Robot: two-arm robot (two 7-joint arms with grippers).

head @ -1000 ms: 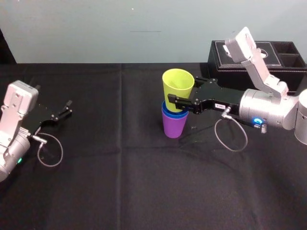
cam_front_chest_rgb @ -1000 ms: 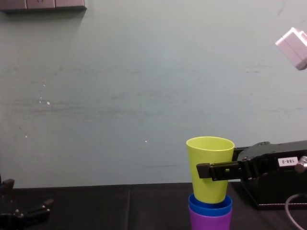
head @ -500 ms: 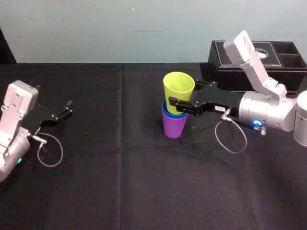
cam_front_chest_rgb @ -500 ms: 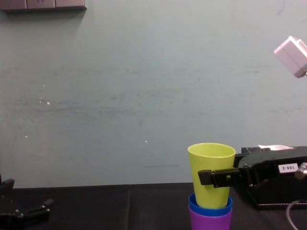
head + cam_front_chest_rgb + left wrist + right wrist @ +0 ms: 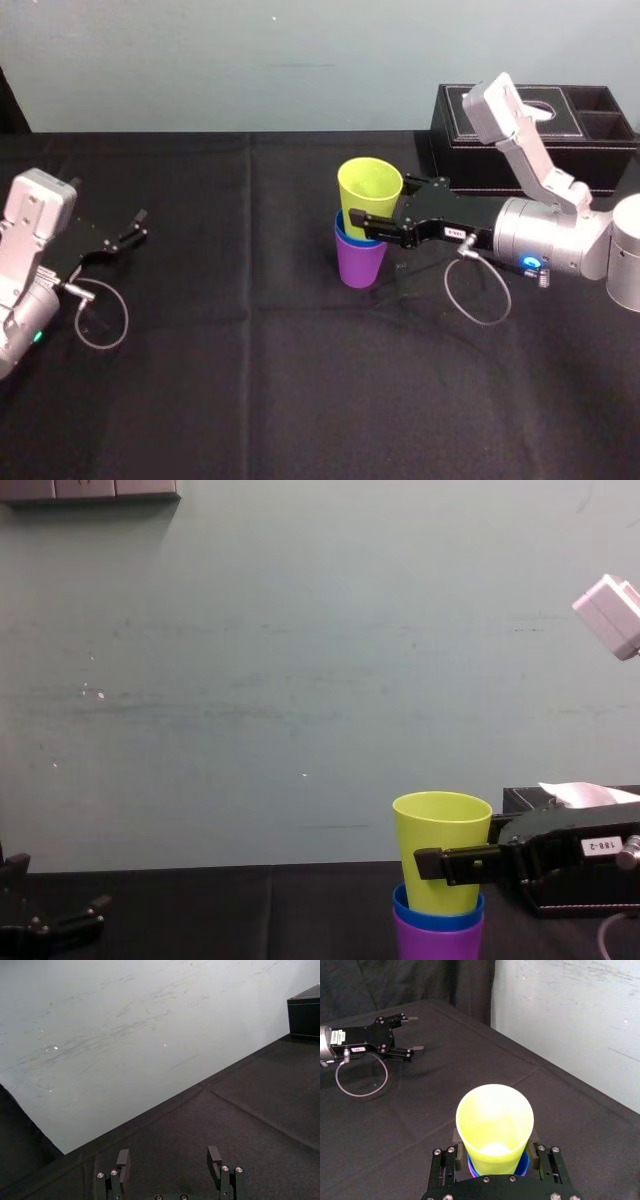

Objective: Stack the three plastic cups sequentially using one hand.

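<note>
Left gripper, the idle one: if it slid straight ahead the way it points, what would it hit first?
Probably nothing before the pale wall: ahead of the left gripper lies only bare black tablecloth. The black box sits off to the right, likely clear of that line.

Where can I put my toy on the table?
Bare: the front strip of black tablecloth, and the middle between the parked left claw and the stacked plastic cups. Crowded: where the right claw grips the yellow-green tapered cup, beside the black tissue box.
</note>
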